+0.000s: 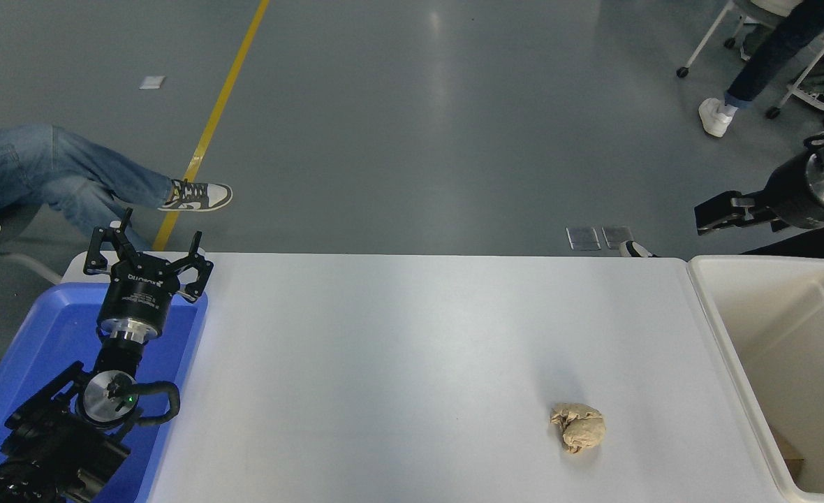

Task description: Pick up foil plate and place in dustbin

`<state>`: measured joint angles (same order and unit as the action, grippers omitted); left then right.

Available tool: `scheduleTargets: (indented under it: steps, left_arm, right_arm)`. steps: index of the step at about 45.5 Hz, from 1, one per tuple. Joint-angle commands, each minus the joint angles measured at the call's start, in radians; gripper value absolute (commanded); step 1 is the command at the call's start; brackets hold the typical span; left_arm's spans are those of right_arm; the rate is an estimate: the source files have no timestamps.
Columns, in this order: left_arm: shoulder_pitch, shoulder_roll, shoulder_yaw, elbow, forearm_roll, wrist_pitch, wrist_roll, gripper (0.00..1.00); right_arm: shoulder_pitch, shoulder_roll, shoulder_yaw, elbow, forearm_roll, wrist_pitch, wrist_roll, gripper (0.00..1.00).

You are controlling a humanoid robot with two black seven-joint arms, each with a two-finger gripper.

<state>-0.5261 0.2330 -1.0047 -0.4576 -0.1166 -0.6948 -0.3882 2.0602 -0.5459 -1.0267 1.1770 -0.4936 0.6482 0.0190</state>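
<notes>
right gripper (707, 216): enters from right edge, raised above and behind the bin's far rim, holding nothing. Only 1 dark finger shape shows, so can't tell if it's open or closed.
left gripper (148, 260): parked lower left over the blue tray (28, 356), fingers spread, empty.
plate: not visible anywhere, neither on the tabletop (384, 363) nor in the right gripper. Judging by the task, probably down in the bin, below what this view shows.
bin (726, 328): at the tabletop's right end, partly cut off by the frame. Visible inner walls are bare; a brownish patch shows low at the near corner, can't identify it.
paper wad (577, 427): on the tabletop near the bin, untouched, not part of the task.
risk 1: drop can't be confirmed from here. If the plate caught on an unseen wall or rim, it could spring out.
risk 2: the right arm swinging low across the bin could clip the rim and shift it.
risk 3: a person's legs (747, 77) are close behind the right arm; a wide retract could come near them.
</notes>
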Motion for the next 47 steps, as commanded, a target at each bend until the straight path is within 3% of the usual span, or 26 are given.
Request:
scheduleTargets:
  steps: [1,6,13,24,47]
  left_arm:
    - [0.001,0.000,0.000,0.001,0.000,0.001,-0.001,1.00]
    - [0.001,0.000,0.000,0.001,-0.002,0.003,-0.003,1.00]
    - [0.003,0.000,0.000,0.001,-0.002,0.004,-0.003,1.00]
    - [0.003,0.000,0.000,0.001,-0.002,0.006,-0.003,1.00]
    - [0.003,0.000,-0.002,-0.001,-0.002,0.004,-0.003,1.00]
  right_arm:
    - [0.166,0.167,0.023,0.084,0.237,0.137,-0.007,1.00]
    - [0.172,0.236,0.023,0.151,0.274,0.137,-0.010,1.00]
    - [0.172,0.236,0.008,0.200,0.282,0.137,-0.011,1.00]
    - [0.199,0.136,-0.010,0.296,0.279,0.137,-0.051,1.00]
    - [0.225,0.034,-0.013,0.297,0.276,0.137,-0.054,1.00]
